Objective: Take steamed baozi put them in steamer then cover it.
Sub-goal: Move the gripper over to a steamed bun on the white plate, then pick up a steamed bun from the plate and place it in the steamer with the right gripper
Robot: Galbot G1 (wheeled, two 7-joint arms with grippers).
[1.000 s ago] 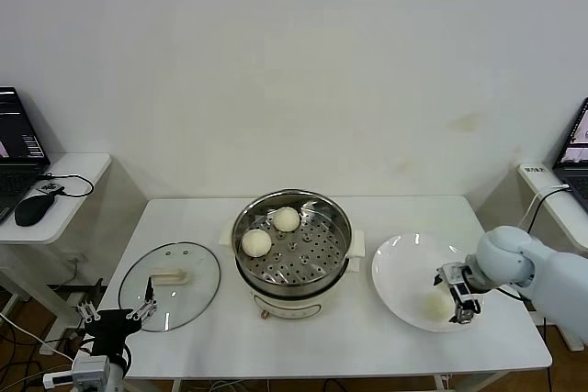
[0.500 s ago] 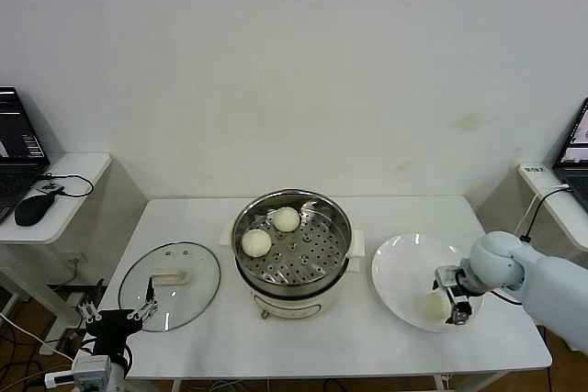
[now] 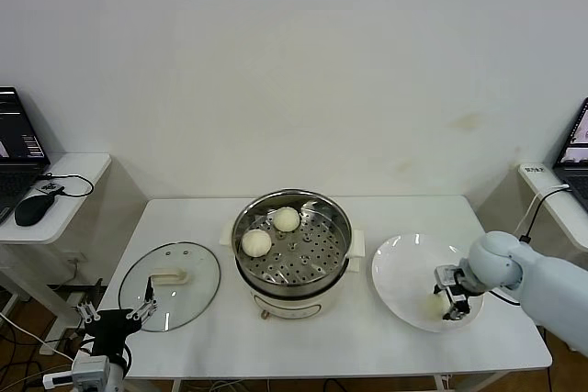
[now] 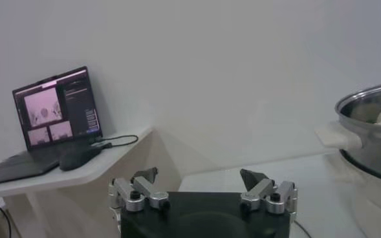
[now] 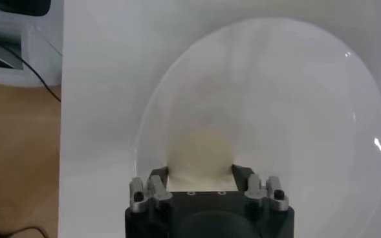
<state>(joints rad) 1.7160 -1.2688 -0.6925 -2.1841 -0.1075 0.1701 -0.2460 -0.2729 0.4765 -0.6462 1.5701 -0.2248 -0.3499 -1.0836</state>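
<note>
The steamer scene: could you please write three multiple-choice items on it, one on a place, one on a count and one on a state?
1. Where does the glass lid lie?
A. on the steamer
B. on the table, on the steamer's left
C. on the white plate

2. How many baozi sit in the steamer?
A. two
B. three
C. none

3. What is the right gripper doing?
A. hanging open over the steamer
B. gripping the lid's handle
C. shut on a baozi on the white plate

Answers:
1 B, the lid lies flat beside the pot.
2 A, two buns rest on the perforated tray.
3 C, its fingers flank the bun.
</note>
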